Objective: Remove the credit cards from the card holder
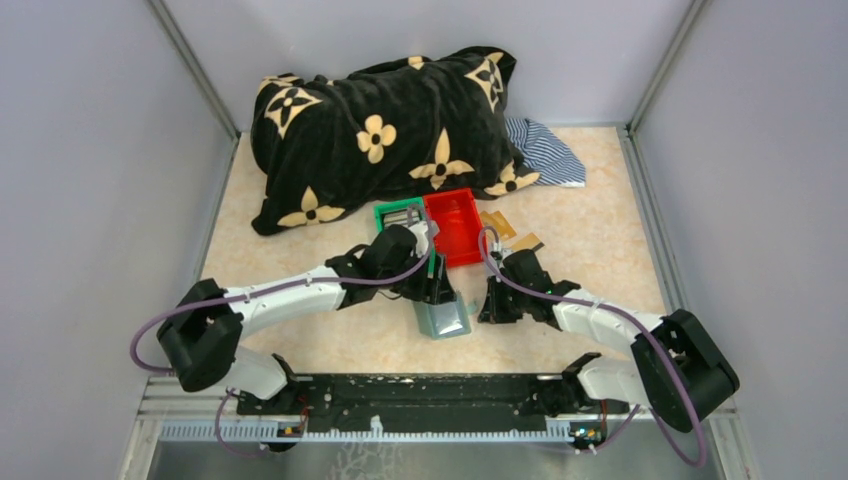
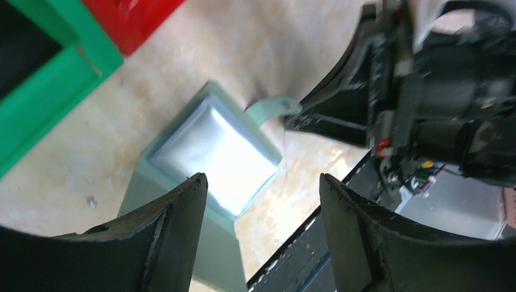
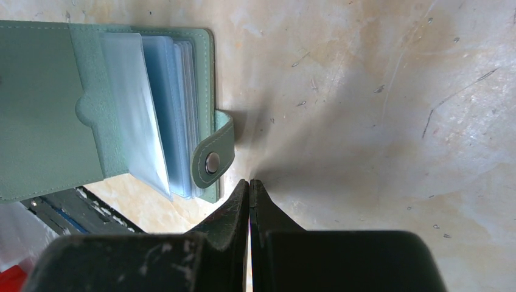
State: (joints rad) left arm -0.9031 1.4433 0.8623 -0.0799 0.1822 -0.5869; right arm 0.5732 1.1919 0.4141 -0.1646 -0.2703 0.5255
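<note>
The grey-green card holder lies open on the table between the arms, its see-through pockets fanned upward. No card shows inside them. Two tan credit cards lie on the table right of the red bin. My left gripper hovers open just above the card holder, nothing between its fingers. My right gripper is shut and empty, its tips on the table right beside the holder's snap tab. In the top view it sits at the holder's right.
A green bin with something grey inside and a red bin stand side by side behind the left gripper. A black blanket with tan flowers and striped cloth fill the back. Grey walls close in both sides.
</note>
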